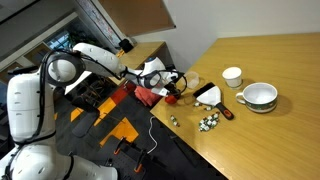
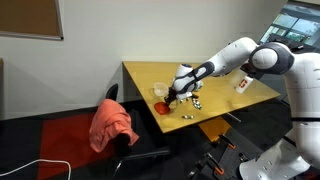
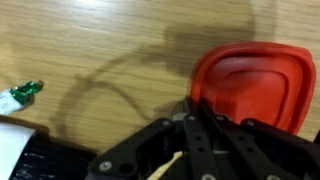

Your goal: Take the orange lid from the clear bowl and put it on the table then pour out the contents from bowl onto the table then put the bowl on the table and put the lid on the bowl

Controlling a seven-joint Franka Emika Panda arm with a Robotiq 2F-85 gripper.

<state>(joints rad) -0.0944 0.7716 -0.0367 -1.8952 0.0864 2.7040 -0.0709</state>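
Wooden table [image 3: 100, 50], orange lid [image 3: 250, 85] held by its rim in gripper [image 3: 202, 118] (flat)

- Wrist view, bottom centre: gripper [image 3: 202, 112] out of focus, body cut by the lower edge; jaw gap not resolvable.
- Right of frame: orange lid [image 3: 255, 75], lower-left rim hidden behind the fingers [image 3: 190, 130].
- Left edge: small green object [image 3: 22, 92], blurred, unidentified.
- Lower-left corner: white item [image 3: 10, 140], cut by the frame edge.
- In an exterior view, centre: clear bowl [image 2: 158, 91], faint, interior unreadable.
- In an exterior view, lower centre: greenish-white pieces [image 1: 207, 123], too small to identify.
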